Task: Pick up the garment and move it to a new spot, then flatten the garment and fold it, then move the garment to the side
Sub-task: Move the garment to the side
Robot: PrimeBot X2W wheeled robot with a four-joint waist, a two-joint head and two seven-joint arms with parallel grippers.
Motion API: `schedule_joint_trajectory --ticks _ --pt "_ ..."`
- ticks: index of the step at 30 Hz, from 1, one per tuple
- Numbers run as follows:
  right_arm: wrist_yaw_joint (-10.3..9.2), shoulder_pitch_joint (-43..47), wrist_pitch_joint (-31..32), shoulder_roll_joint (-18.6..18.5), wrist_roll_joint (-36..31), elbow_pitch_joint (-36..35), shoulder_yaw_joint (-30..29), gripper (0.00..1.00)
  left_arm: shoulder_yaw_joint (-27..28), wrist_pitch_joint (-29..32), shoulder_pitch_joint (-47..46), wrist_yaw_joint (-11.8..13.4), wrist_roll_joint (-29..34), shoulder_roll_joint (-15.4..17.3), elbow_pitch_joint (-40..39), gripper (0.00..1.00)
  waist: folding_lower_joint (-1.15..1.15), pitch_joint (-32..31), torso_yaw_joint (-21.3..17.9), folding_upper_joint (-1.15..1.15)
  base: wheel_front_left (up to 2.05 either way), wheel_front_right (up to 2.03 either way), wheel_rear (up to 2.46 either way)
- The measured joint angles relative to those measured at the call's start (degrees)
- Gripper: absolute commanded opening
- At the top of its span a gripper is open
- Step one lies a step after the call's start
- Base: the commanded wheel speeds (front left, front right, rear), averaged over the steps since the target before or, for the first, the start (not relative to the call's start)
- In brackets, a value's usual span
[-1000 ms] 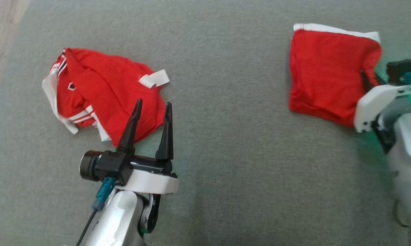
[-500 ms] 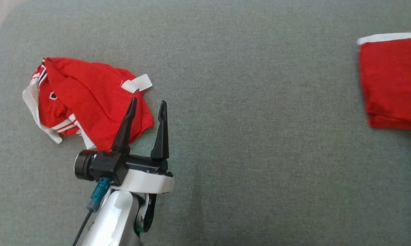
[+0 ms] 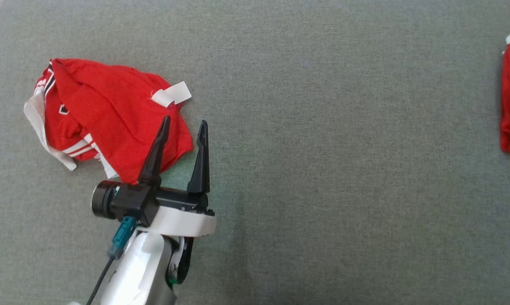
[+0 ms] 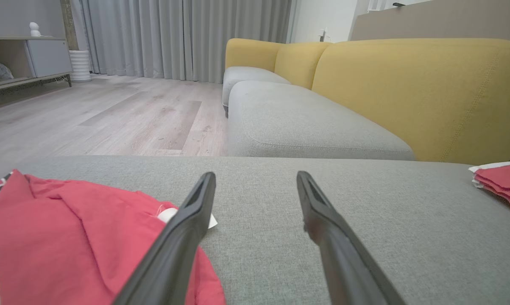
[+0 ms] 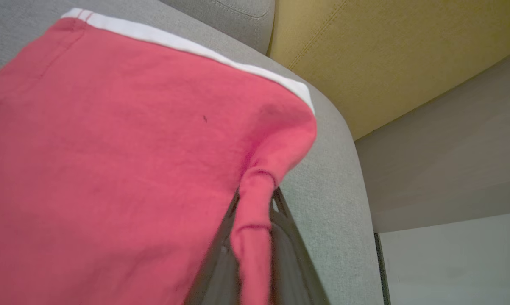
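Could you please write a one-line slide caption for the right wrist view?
Right gripper shut on a pinched edge of the folded red garment on the grey cushion, beside a yellow backrest.

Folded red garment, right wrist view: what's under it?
Grey cushion shows around the folded red garment, which rests on it. Its corner fold is pinched in the right claw. Cloth hides part of the claw and anything beneath the stack.
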Motion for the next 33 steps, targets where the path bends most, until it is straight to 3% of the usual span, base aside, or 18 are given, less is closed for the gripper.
schedule_joint_trajectory --ticks 4,5,6,7,18,25,33 --pt "0.01 -0.3 -0.2 0.2 -1.3 0.9 -2.1 0.00 0.0 0.0 -0.5 0.0 0.0 0.0 0.1 1.00 0.00 -0.4 -0.1 0.00 0.00 0.00 0.00" --pt "0.01 -0.4 -0.7 0.3 -1.7 0.9 -2.6 0.07 0.0 0.0 -0.5 0.0 0.0 0.0 0.2 1.00 0.00 -0.6 -0.2 0.00 0.00 0.00 0.00" --pt "0.00 -0.6 -1.2 0.5 -2.3 0.9 -3.2 0.76 0.0 0.0 -0.5 0.0 0.0 0.0 0.2 1.00 0.00 -0.8 -0.2 0.00 0.00 0.00 0.00" --pt "0.00 -0.7 -1.6 0.8 -2.8 0.8 -3.9 1.00 0.0 0.0 -0.5 0.0 0.0 0.0 0.3 1.00 0.00 -1.1 -0.4 0.00 0.00 0.00 0.00" --pt "0.01 -1.3 -7.2 6.1 -6.9 -5.0 -9.6 1.00 0.9 0.0 0.0 0.0 0.0 0.0 0.5 1.00 -0.01 -5.7 -1.6 0.00 0.00 0.00 0.00" --pt "0.01 -0.3 -10.0 15.2 -5.8 -15.6 -10.3 1.00 1.9 0.0 3.7 0.1 0.0 0.0 0.5 1.00 -0.01 -10.6 -2.2 0.00 0.00 0.00 0.00" --pt "0.00 8.4 -10.0 27.2 -0.2 -31.6 -11.2 1.00 4.3 0.0 6.7 -0.1 0.0 0.0 0.2 1.00 -0.02 -15.7 -2.5 0.00 0.00 0.00 0.00"
